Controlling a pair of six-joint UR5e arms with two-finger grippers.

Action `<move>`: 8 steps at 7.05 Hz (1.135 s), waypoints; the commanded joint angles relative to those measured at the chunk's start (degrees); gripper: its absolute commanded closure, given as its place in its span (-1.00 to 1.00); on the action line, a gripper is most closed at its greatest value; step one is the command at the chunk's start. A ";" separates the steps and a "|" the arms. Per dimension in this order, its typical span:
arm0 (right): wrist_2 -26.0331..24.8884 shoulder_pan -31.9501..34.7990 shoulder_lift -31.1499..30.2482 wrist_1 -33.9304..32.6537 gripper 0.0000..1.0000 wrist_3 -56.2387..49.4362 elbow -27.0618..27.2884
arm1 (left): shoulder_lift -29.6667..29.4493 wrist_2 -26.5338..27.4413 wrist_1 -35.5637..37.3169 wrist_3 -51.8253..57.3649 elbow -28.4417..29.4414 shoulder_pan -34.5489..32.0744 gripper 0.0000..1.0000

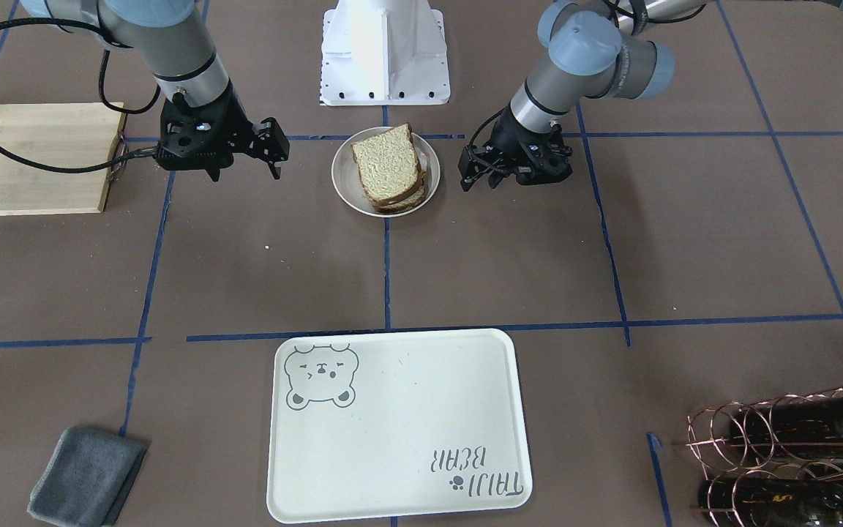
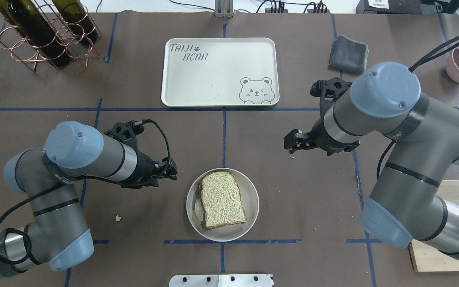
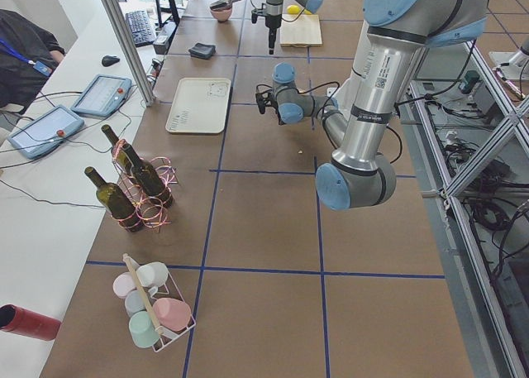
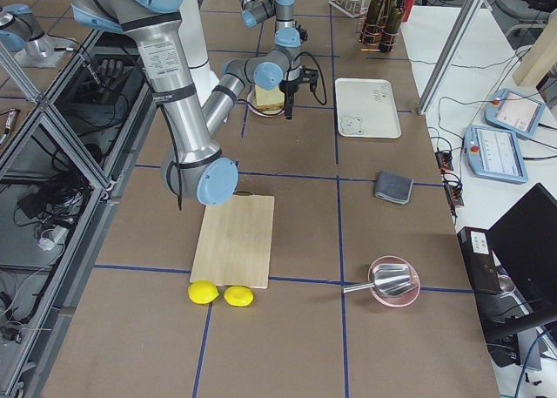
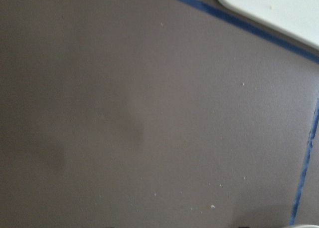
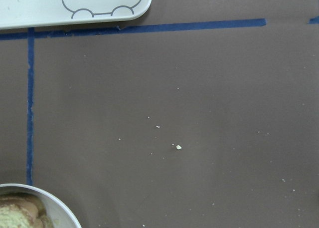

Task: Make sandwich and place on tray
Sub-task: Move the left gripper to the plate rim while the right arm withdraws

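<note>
sandwich (image 2: 222, 199) stacked on plate (image 2: 253, 199), tray (image 2: 213, 79) well apart, right gripper (image 1: 244, 174) jaws apart and empty, left gripper (image 2: 173, 170) partly open and empty

The tray (image 2: 221, 75) carries grey lettering (image 2: 187, 52) reading "TAIJI BEAR" on two lines, with a small paw-print sign after "TAIJI". The text sits in the corner diagonally opposite the bear-face drawing (image 2: 256, 91). In the front-facing view it appears upside down.

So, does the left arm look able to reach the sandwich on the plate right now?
Probably yes. The left hand hovers empty just beside the plate. Nothing lies between it and the sandwich, which is uncovered from above.
</note>
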 commanded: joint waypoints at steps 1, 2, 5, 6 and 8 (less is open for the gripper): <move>1.91 2.76 -1.61 -1.06 -1.00 -4.29 0.34 | -1.65 3.05 1.86 -2.31 0.15 5.18 -0.11; 2.79 3.64 -2.14 -1.06 -1.00 -5.79 0.25 | -1.65 3.14 1.86 -2.50 0.15 5.55 -0.05; 6.13 6.89 -2.76 -1.06 -1.00 -6.25 0.25 | -2.70 5.42 1.95 -2.59 1.29 8.10 0.02; 6.13 6.99 -2.85 -1.06 -1.00 -6.33 0.25 | -2.88 5.51 1.95 -2.67 1.55 8.54 0.02; 6.13 6.99 -3.46 -0.98 -1.00 -7.12 0.34 | -3.76 5.52 1.95 -3.63 2.43 9.50 0.08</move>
